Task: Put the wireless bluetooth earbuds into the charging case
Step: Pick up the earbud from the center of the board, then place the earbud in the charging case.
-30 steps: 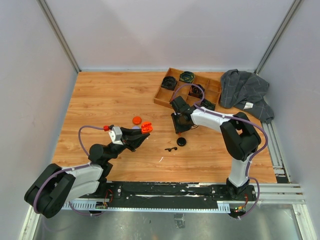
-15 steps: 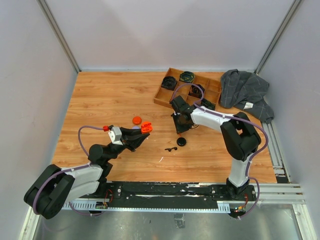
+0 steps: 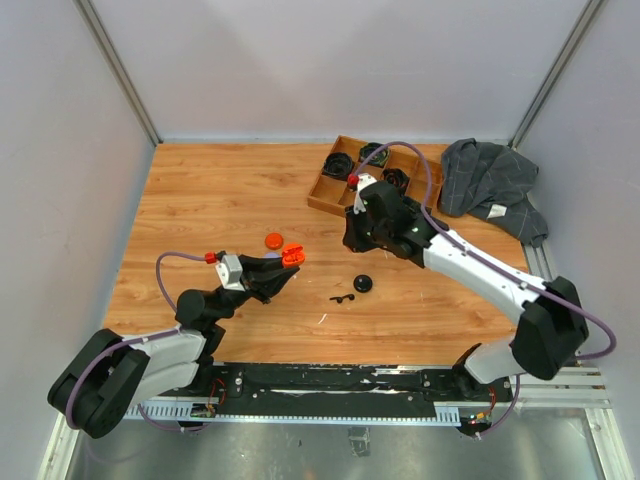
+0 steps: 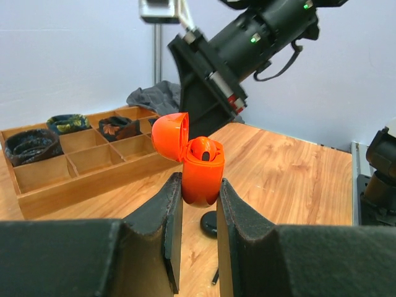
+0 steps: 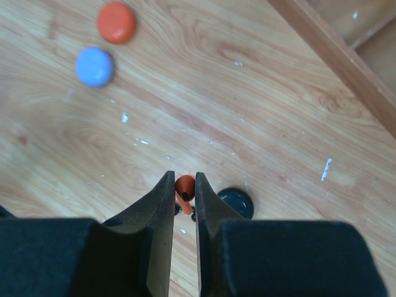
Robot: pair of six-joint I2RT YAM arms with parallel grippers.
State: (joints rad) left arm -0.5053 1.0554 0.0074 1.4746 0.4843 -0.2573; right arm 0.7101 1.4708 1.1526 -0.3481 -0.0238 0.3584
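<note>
OK, key relation: orange charging case (image 4: 201, 176) lies to the left of the right gripper (image 5: 184, 179) and a bit nearer the bases, held up off the table (image 3: 220, 200). I judge the move as a short traverse left, then down into the mouth.
left gripper (image 4: 198, 189): clenched on the case's lower body; case upright, lid (image 4: 168, 135) hinged back, mouth up.
right gripper: clenched on an orange earbud (image 5: 185, 186), right at the fingertips, above the table.
bud axis: head at the tips, stem seems to run back between the fingers; exact tilt I can't tell.
case contents: looks like one orange bud (image 4: 205, 150) sits in it already; I can't make out the free socket.
nearer arm: right one carries the bud, left one presents the case, so the right does the travelling.
below the bud: black round case (image 5: 236, 202) appears just beside the right finger. The orange round case (image 5: 116, 22) and lilac round case (image 5: 94, 66) are well apart from it and near each other.
hidden: in the top view the right arm covers its own fingers and the bud, so I read the bud-to-case gap only roughly.
hard to see: small black bits by the fingertips in the right wrist view, probably the black earbud (image 3: 343, 298) lying on the table.
</note>
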